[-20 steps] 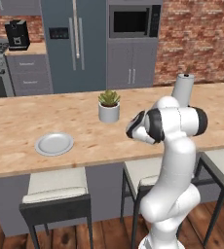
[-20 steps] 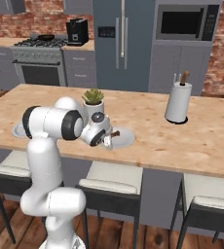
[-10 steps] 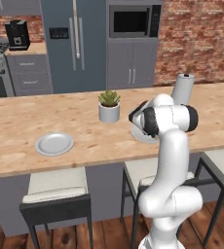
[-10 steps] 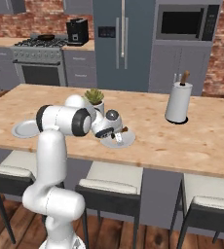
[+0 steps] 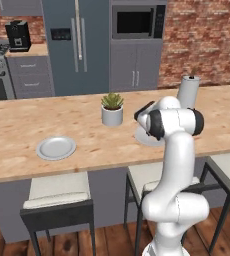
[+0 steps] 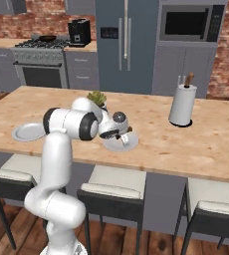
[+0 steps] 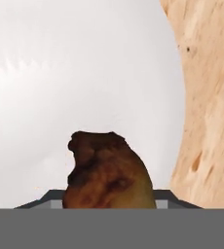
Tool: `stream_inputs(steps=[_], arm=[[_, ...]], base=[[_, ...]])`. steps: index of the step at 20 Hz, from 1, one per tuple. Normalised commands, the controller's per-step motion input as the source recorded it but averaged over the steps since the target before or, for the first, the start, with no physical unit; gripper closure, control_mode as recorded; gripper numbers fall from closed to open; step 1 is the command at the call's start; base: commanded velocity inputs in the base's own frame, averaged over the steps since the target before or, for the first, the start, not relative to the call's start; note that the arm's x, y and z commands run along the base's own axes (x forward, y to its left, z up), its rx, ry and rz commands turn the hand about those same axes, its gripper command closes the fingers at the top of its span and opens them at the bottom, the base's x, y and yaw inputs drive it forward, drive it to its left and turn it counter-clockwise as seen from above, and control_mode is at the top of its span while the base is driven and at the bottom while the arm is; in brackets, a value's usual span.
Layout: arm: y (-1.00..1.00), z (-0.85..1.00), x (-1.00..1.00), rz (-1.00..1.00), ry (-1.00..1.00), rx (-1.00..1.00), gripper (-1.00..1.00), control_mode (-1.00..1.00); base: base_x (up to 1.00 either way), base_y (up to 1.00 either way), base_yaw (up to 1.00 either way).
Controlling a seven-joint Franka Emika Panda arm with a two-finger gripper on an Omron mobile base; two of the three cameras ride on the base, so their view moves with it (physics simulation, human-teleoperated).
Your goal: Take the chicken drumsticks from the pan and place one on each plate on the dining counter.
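Reddish-brown glossy chicken drumstick [image 7: 106,170] sits gripped between the closed fingers [image 6: 117,136], low over the near flat round light-grey plate [image 7: 60,73] on the light wooden table [image 5: 17,130]. Released too high, I judge, it could roll off the rim.

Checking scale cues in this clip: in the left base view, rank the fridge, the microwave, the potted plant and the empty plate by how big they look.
1. Fridge.
2. Microwave.
3. and 4. Empty plate and potted plant: the plate looks wider, the plant taller, and the plate lies nearer the camera, so I leave them unranked.
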Motion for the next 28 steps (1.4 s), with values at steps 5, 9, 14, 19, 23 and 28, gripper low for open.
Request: stream_inputs(steps=[5, 9, 14, 19, 23, 28], arm=[[-0.06, 0.0, -0.27, 0.13, -0.17, -0.01, -1.0, -1.0], [-0.04, 0.04, -0.01, 0.16, -0.11, -0.01, -1.0, -1.0], [-0.45, 0.17, -0.48, 0.28, -0.15, 0.0, -1.0, -1.0], [-0.53, 0.77, -1.0, 0.32, -0.31, 0.0, -1.0, -1.0], [-0.09, 1.0, -0.96, 0.38, -0.16, 0.0, -1.0, -1.0], [0.21, 0.8, -0.99, 0.45, 0.01, -0.07, -1.0, -1.0]], base=[[0.0, 0.0, 0.0], [0.0, 0.0, 0.0], [0.0, 0.0, 0.0], [0.0, 0.0, 0.0], [0.0, 0.0, 0.0], [0.0, 0.0, 0.0]])
